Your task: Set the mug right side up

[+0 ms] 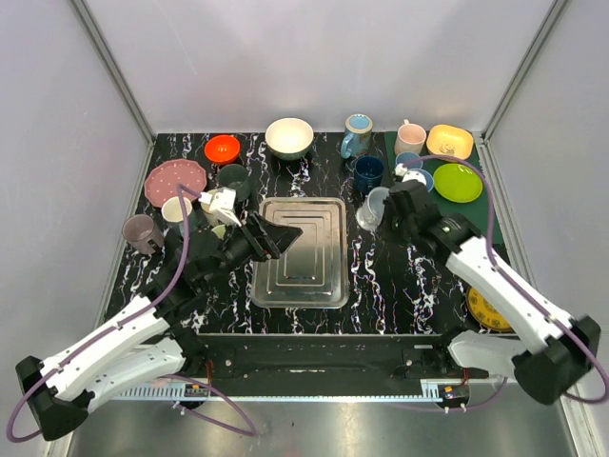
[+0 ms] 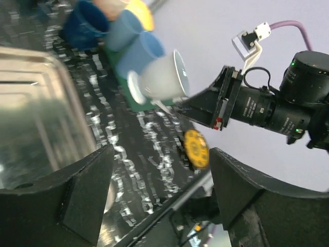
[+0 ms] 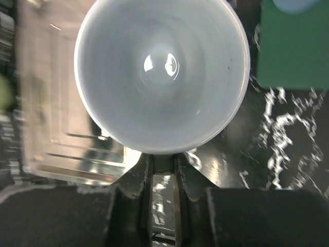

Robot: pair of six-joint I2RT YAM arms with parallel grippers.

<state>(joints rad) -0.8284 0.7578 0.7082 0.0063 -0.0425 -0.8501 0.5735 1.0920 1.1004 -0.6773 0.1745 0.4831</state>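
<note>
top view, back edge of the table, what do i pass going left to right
red bowl → white bowl → light blue mug → pink mug → yellow dish

Pale grey mug (image 3: 162,77), held aloft, tipped sideways.

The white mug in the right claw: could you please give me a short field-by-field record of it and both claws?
mug: white, empty, handle pinched by the right claw
mug pose: tipped sideways, mouth toward the right wrist camera, not upright yet
mug place: just right of the metal tray, near a dark blue mug
left claw: open, empty, over the tray's upper left
right claw: shut on the mug's handle
</note>
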